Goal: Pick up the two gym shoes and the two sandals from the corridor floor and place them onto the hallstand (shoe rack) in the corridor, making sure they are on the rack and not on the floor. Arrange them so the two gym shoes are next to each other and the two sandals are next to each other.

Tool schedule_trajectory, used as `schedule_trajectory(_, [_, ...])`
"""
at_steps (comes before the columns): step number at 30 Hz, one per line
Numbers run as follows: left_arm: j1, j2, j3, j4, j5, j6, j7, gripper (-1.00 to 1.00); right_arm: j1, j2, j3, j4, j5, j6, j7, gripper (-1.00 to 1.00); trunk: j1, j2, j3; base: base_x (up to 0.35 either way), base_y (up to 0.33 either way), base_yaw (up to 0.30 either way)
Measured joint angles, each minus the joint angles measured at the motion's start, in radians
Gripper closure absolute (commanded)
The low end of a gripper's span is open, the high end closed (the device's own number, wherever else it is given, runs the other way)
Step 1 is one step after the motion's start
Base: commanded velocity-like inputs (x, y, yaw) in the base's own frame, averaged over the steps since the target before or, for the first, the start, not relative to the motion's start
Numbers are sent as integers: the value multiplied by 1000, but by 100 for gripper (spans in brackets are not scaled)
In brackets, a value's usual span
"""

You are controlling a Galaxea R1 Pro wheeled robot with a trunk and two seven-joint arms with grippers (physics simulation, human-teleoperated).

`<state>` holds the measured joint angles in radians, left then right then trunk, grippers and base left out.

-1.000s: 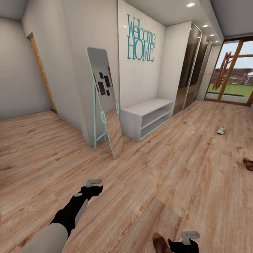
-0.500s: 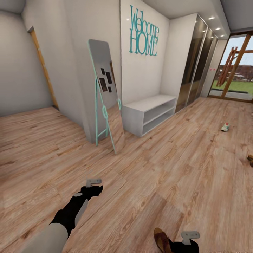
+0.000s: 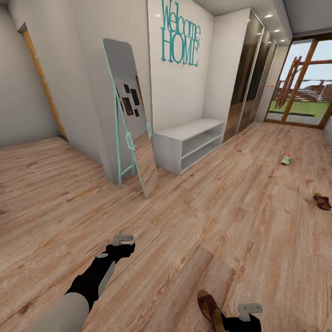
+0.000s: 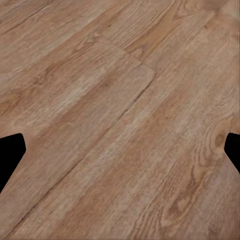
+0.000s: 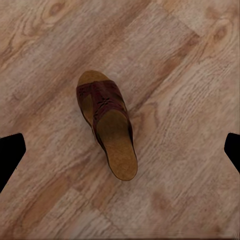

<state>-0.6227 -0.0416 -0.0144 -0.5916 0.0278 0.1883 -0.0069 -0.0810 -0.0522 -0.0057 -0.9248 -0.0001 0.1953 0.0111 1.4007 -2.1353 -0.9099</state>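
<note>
Brown sandal (image 5: 106, 129) lying flat on the corridor floor (image 3: 221, 216) right under the right tool (image 5: 120, 150), fingers spread wide and nothing gripped, left tool (image 4: 120, 150) likewise apart over bare planks, so could easily pinch off-center and drop it before reaching the far-off hallstand (image 3: 188, 143).

One brown sandal (image 5: 106, 130) lies flat on floor (image 3: 221, 221), gym shoe (image 3: 286, 159) well apart.
</note>
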Motion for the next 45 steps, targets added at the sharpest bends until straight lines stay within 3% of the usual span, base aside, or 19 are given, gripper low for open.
schedule_trajectory(15, [0,0,0,0,0,0,0,-100,0,0,0,0,0,0,0,-100,58,-105,-71,0,0,-110])
schedule_trajectory(34, [0,0,0,0,0,-1,0,-100,0,1,0,0,0,0,0,-100,130,-238,-162,0,0,-10])
schedule_trajectory(40, [0,-2,-2,-9,-1,0,0,-100,0,1,0,0,0,0,0,-100,130,-238,-171,0,0,0])
schedule_trajectory(45, [-1,-7,-8,-104,-1,1,-1,-100,0,1,1,0,0,0,-1,-100,130,-238,-176,0,0,0])
